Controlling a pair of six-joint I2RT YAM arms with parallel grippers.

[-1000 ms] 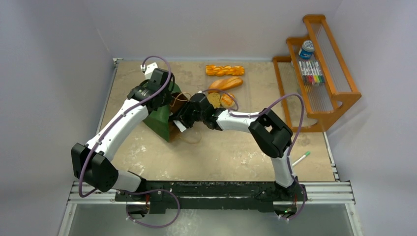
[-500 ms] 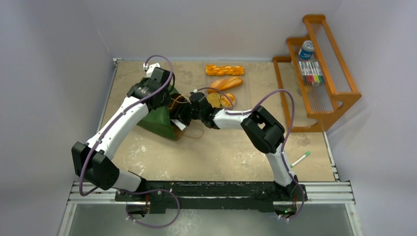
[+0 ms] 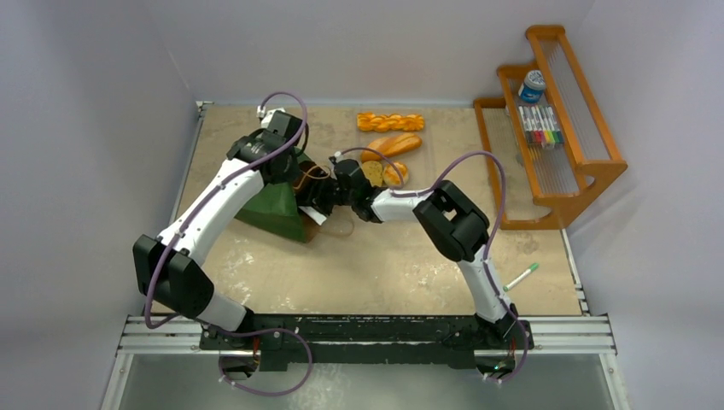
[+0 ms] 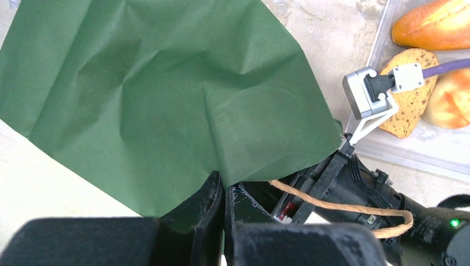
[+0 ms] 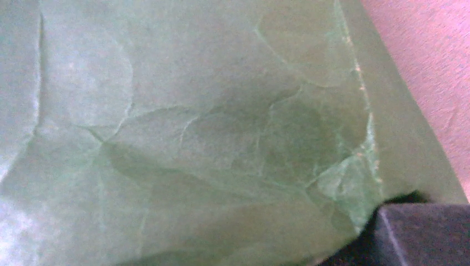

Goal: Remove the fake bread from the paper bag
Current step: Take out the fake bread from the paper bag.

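The dark green paper bag (image 3: 275, 212) lies on its side at the table's left; it fills the left wrist view (image 4: 161, 94). My left gripper (image 3: 289, 167) is shut on the bag's upper edge (image 4: 223, 191) by the mouth. My right gripper (image 3: 312, 202) reaches into the bag's mouth; its view shows only crumpled paper (image 5: 194, 127) and one dark finger (image 5: 421, 233). A cord handle (image 4: 343, 208) loops over the right wrist. Outside the bag lie a braided stick (image 3: 390, 121), an oblong loaf (image 3: 392, 145), a round slice (image 3: 372, 173) and a bun (image 3: 395, 175). No bread shows inside the bag.
A wooden rack (image 3: 555, 120) with markers and a blue-lidded jar stands at the right. A green marker (image 3: 521, 277) lies near the right front. The slice and bun rest on a clear tray (image 4: 421, 147) just right of the bag.
My right gripper has pushed leftward, deeper into the bag's mouth. My left arm has shifted a little back and right, still gripping the bag's edge; the bag has shifted slightly.
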